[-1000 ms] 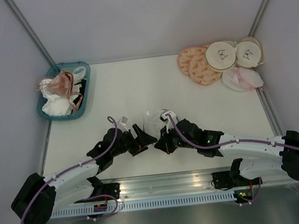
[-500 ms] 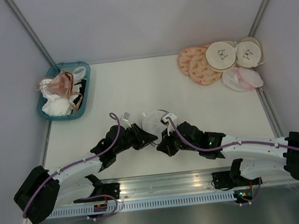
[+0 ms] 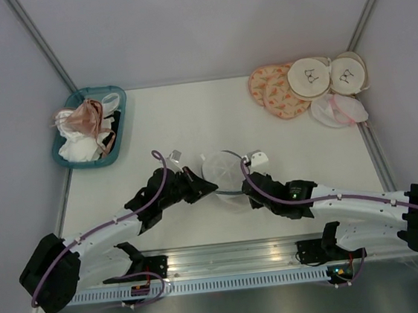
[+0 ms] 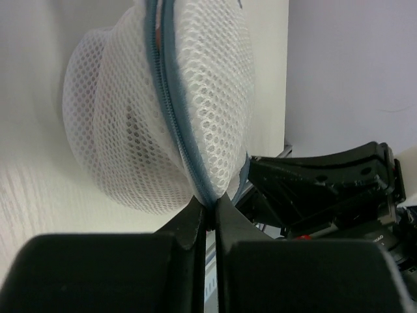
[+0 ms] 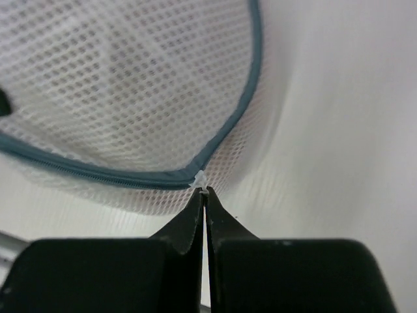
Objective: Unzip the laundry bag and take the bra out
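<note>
The laundry bag, white mesh with a blue-grey zipped rim, sits on the table between my two arms. My left gripper comes in from the left. In the left wrist view it is shut on the bag's zipped rim. From the right, my right gripper reaches the bag's near edge. In the right wrist view it is shut on the small white zipper pull at the end of the closed zip. The bra is hidden; nothing clear shows through the mesh.
A teal basket full of garments stands at the back left. Peach patterned pouches, two cream pouches and a pinkish mesh bag lie at the back right. A metal rail runs along the near edge.
My left gripper has closed from wide open onto the bag's rim. The bag has shifted right and now shows its round face upward. My right gripper has drawn to the right, still shut.
</note>
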You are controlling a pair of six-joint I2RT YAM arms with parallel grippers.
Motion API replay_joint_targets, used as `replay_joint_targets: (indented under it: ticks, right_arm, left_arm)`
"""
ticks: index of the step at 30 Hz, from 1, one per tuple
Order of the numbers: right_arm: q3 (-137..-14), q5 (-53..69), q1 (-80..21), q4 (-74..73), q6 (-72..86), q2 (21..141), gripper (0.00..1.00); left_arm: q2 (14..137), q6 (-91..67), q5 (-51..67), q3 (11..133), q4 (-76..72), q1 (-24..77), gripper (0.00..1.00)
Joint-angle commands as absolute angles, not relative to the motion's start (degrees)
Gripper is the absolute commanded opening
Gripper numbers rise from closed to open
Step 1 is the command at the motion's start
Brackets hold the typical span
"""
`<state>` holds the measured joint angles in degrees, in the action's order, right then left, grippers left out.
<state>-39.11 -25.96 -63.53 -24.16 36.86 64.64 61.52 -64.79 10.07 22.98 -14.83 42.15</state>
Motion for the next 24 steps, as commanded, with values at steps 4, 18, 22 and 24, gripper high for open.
replay_joint_targets:
  ticks: [4,18,22,24]
  right_arm:
    - [-43.68,-44.72,-59.68,-34.10,40.25,66.18,0.00]
    - [-39.99,-29.72,-58.36,-21.90,33.31,61.70,0.00]
    - [-38.59,-24.88,-58.36,-18.81,33.14,61.08,0.00]
    - [-38.41,-23.21,-58.36,-17.23,32.61,61.52,0.01]
  left_arm:
    - [65.91,-56.87,13.53,28.29,-15.55,40.43,0.02]
    - [90.43,-42.01,34.18,54.13,-17.84,26.98,0.14]
    - [92.11,-44.72,32.19,53.36,-18.72,26.98,0.99]
    - [89.22,-45.96,29.98,49.15,-17.67,26.98,1.00]
